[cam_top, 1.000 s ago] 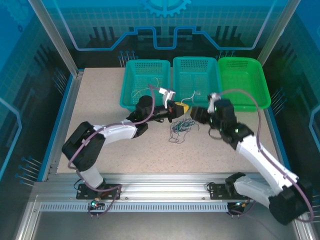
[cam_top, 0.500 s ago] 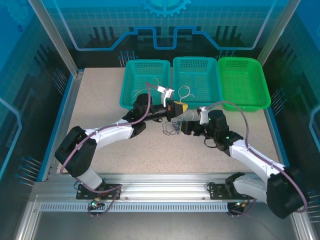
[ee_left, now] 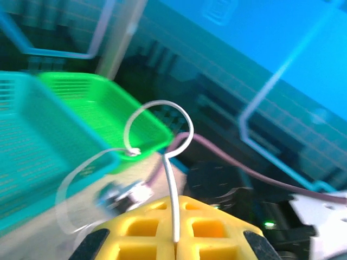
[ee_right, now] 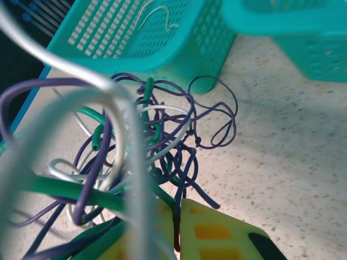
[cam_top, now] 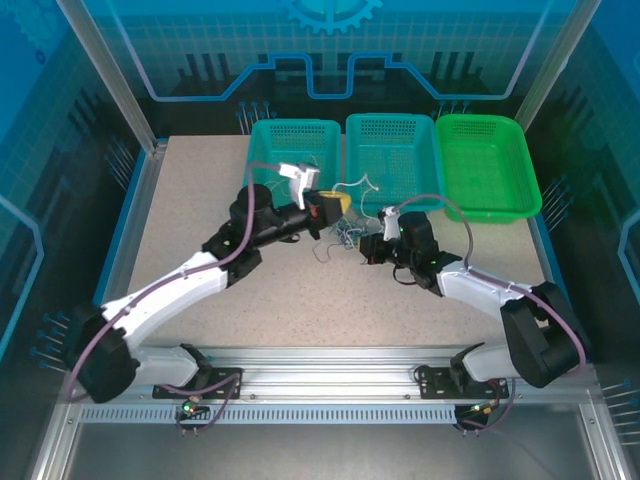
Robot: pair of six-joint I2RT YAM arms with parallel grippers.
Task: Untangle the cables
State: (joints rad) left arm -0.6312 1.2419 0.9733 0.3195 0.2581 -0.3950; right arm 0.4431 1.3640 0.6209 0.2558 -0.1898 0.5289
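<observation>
1. Between the two tools, just in front of the teal baskets (cam_top: 295, 124), the cables (cam_top: 345, 237) are seen as one small knot on the counter (cam_top: 200, 220).
2. The left tool (ee_left: 174, 241) is pressed together on a pale strand (ee_left: 171, 184), which is drawn up out of the fingers and curls into a loop above them.
3. The right tool (ee_right: 174, 219) is closed as well. A dark strand is seen running into the seam between its yellow fingers, so the knot is judged to be pinched from the other side.
4. Green, purple and pale strands are shown wound through one another close to that tool.
5. A loose pale wire (ee_right: 157, 15) is seen lying in one teal basket, which suggests that some sorting has been done.
6. Most of the work is judged to be left: the knot has yet to be pulled apart, strand by strand.
</observation>
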